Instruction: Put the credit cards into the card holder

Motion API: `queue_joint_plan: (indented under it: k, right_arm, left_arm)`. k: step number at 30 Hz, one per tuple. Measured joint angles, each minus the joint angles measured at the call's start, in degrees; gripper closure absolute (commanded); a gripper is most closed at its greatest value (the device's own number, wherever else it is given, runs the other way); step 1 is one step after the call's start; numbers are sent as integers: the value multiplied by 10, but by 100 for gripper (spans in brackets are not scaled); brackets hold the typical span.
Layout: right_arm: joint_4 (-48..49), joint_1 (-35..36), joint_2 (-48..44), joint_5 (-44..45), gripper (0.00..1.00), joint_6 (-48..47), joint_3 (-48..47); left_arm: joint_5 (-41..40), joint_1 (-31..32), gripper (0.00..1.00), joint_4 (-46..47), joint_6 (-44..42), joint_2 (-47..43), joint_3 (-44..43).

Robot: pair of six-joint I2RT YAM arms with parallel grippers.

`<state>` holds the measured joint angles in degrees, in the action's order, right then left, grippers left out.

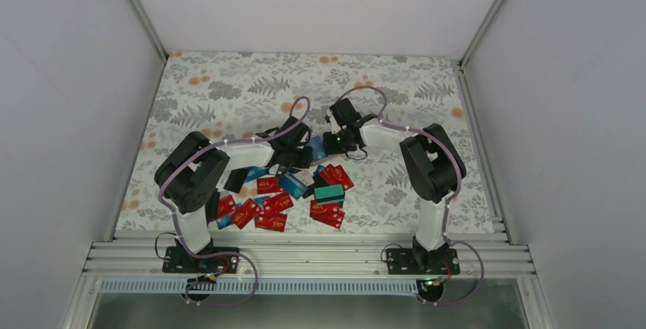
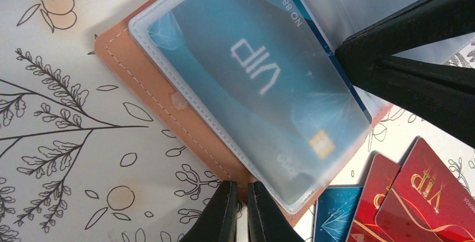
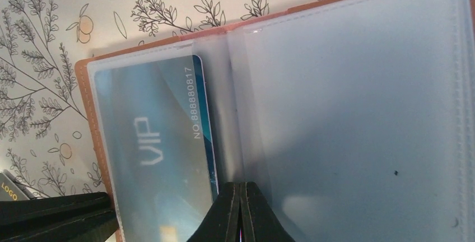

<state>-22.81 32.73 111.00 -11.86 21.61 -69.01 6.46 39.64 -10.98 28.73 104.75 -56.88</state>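
Two robot arms meet over an open tan, leather-like card holder (image 2: 147,82) lying on a white tablecloth printed with leafy sprigs and orange fruit (image 2: 67,141), around the middle of the table and just beyond the scattered cards. The left gripper (image 2: 241,194) has its two black fingers drawn close on the card holder's left edge, the tan border and frosted sleeve caught between them. The right gripper (image 3: 241,189) is clenched, its fingertips pressed together on the inner edge of a frosted plastic sleeve near the centre fold. In the left wrist view, the right gripper's black fingers converge on the sleeve from the right.

A blue plastic card marked "VIP" (image 3: 151,141), with a printed number along one long edge, sits inside the left-hand frosted sleeve. Its gold chip shows through the plastic in the left wrist view. The sleeve to the right of the fold shows only pale, cloudy plastic.

Loose credit cards lie on the cloth just beside the card holder: two glossy red cards with gold "VIP" lettering (image 2: 417,197) overlap each other, and another blue card (image 2: 336,214) rests beside them. From above, more red cards (image 1: 272,222) are strewn between the two arm bases, with a teal card (image 1: 329,192) resting on top of several red ones, nearer the right arm.
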Motion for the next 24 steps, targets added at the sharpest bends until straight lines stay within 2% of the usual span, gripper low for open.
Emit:
queue_joint_plan:
  k: [17,21,24]
  right_arm:
    - [-36,9,16,35,95,-8,-66]
    - [-38,10,8,35,90,-13,-61]
    - [-38,10,-33,26,85,-12,-37]
  left_arm:
    - [-23,1,90,-16,-11,-11,4]
    - [-40,1,82,-47,-14,-47,10]
    - [-52,1,76,-70,-16,-93,10]
